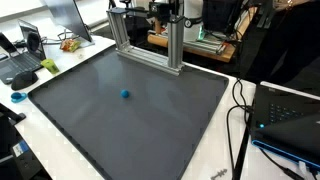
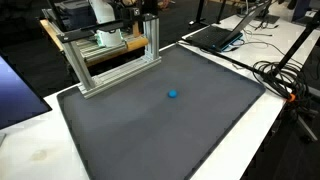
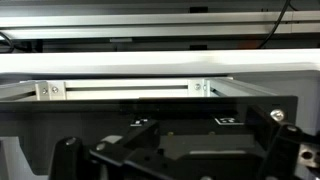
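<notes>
One small blue ball lies alone near the middle of the dark mat, seen in both exterior views. Gripper sits at the far edge, close by the aluminium frame, well apart from the ball. Wrist view: jaws spread wide, released, gripping nothing; frame rail straight ahead.

A big dark mat lies on a white tabletop. A silver metal frame stands at the back. An open laptop and black cables sit nearby.
</notes>
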